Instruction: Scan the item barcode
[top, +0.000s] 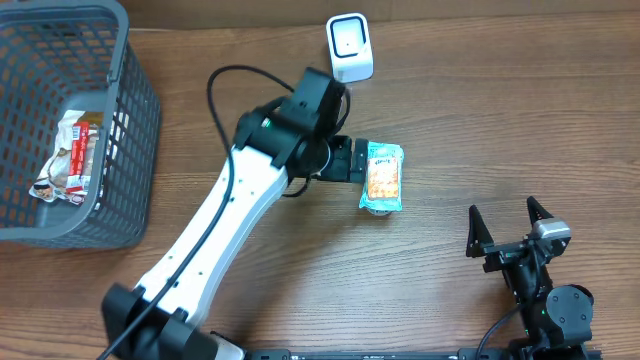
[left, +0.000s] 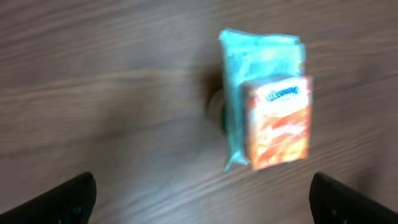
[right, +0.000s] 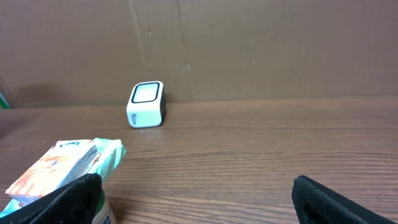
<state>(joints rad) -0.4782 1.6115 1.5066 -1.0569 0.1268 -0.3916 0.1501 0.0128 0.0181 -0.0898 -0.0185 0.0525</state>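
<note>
The item (top: 381, 177) is a teal packet with a small orange box on top, lying mid-table. It shows blurred in the left wrist view (left: 268, 112) and at the left edge of the right wrist view (right: 65, 165). It rests on a small round white container (right: 101, 213) that is mostly hidden. The white scanner (top: 350, 47) stands at the far edge of the table and is also in the right wrist view (right: 146, 104). My left gripper (top: 354, 160) is open just left of the packet, holding nothing (left: 202, 205). My right gripper (top: 503, 225) is open and empty at the front right (right: 199, 202).
A grey mesh basket (top: 130, 120) stands at the far left with snack packets (top: 68, 158) inside. A black cable (top: 225, 80) loops behind the left arm. Bare wood lies between the packet and the right gripper. A brown wall backs the table.
</note>
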